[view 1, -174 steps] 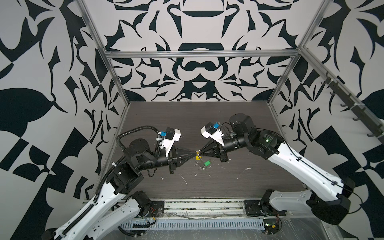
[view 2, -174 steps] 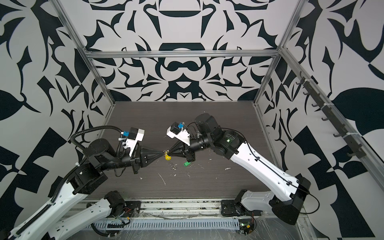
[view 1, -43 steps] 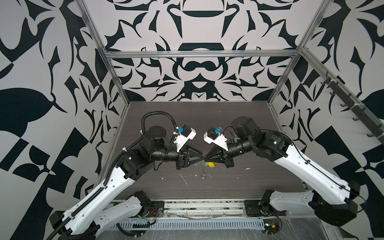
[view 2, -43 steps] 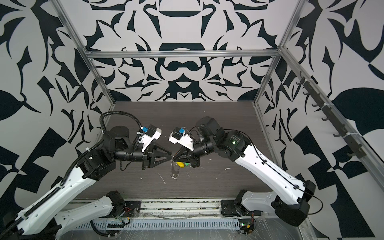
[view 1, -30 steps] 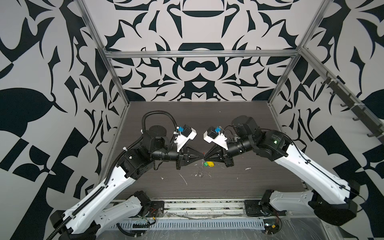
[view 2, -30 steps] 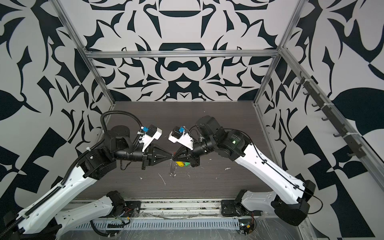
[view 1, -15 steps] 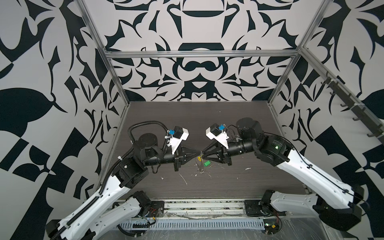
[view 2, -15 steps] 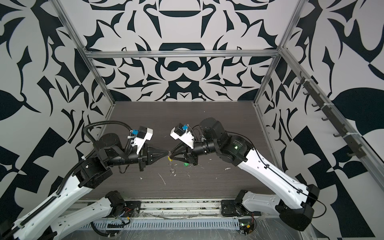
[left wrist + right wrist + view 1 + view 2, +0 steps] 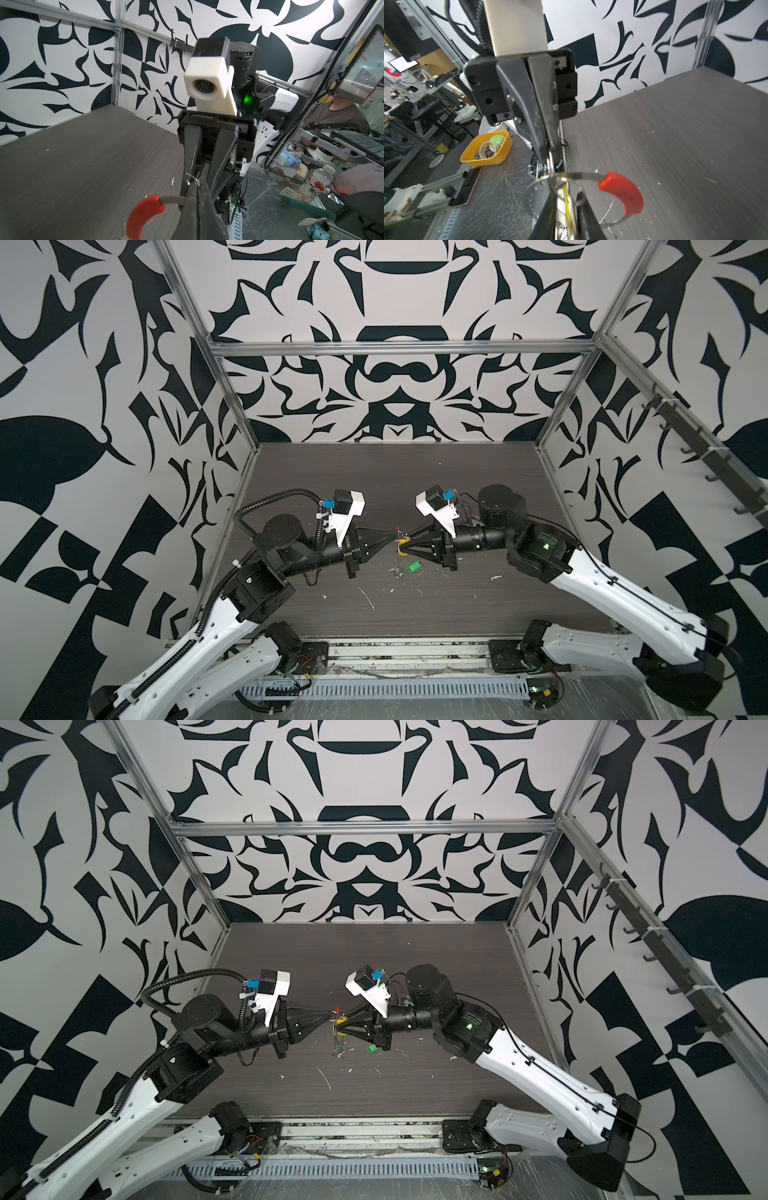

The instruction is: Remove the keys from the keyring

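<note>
- L claw [image 9: 194,187] closed on keyring [image 9: 172,200] wire, just beside its red sleeve [image 9: 143,216]. Exact pinch pt hidden by claw's own fingers.
- R claw [image 9: 565,192] meets L claw tip-to-tip at keyring, above table [image 9: 457,489]. Its fingers are a bit apart w/ yellow tag [image 9: 566,204] edge-on in the gap. Can't tell if pads touch it.
- Keyring is up in the air btwn the claws. R wrist view shows sleeve + much of the wire loop, rest of loop hidden behind the fingers. In both top views it's a faint line, sleeve a red speck.
- Yellow tag hangs just under keyring in a top view [image 9: 400,548]. Can't tell if it's threaded on.
- Green tag [image 9: 413,567] lies on table, below keyring, apart from it, R-arm side.
- Silver bits [image 9: 397,571] on table under keyring: too small to ID.
</note>
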### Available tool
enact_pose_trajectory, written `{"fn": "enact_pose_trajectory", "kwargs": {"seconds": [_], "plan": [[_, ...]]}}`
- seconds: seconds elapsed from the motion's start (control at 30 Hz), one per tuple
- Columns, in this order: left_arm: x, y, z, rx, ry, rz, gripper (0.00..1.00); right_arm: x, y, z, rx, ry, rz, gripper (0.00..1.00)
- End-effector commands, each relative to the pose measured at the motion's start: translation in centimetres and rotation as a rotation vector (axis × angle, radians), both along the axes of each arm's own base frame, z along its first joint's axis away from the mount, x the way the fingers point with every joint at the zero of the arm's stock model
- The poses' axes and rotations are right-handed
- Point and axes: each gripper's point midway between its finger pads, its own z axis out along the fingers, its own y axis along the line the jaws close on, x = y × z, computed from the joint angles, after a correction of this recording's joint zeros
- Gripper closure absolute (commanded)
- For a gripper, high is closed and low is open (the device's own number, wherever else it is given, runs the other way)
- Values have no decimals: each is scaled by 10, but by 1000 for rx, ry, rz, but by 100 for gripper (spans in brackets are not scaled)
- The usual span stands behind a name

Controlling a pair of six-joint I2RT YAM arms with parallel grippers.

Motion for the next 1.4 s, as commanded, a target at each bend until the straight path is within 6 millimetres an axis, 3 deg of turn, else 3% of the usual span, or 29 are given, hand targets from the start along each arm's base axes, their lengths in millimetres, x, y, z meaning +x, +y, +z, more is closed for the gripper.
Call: {"fn": "enact_pose_trajectory", "kwargs": {"seconds": [0.0, 0.13, 0.4, 0.67, 0.77, 0.8, 0.9, 1.0, 1.2, 1.37], "plan": [[0, 3, 9, -41, -26, 16, 100, 1, 0, 20, 70, -53, -14, 81], [2, 6, 10, -53, -29, 40, 100, 3, 1, 17, 65, -49, -25, 100], [7, 12, 17, -127, -30, 82, 100, -2, 9, 6, 53, 20, 39, 100], [4, 16, 20, -161, -48, 85, 100, 1, 18, -23, 14, 121, 48, 100], [6, 14, 15, -143, -39, 85, 100, 0, 16, -22, 10, 123, 40, 100], [6, 13, 12, -132, -34, 88, 100, 0, 13, -19, 10, 107, 29, 98], [5, 14, 11, -115, -34, 87, 100, -2, 3, -7, 3, 57, 3, 78], [3, 14, 10, -112, -36, 80, 100, -8, -6, 16, 16, -1, 2, 66], [0, 14, 14, -127, -42, 60, 100, -3, -11, 59, 115, -101, -43, 59], [-2, 13, 14, -131, -37, 48, 100, 3, 3, 54, 132, -83, -18, 58]]}}
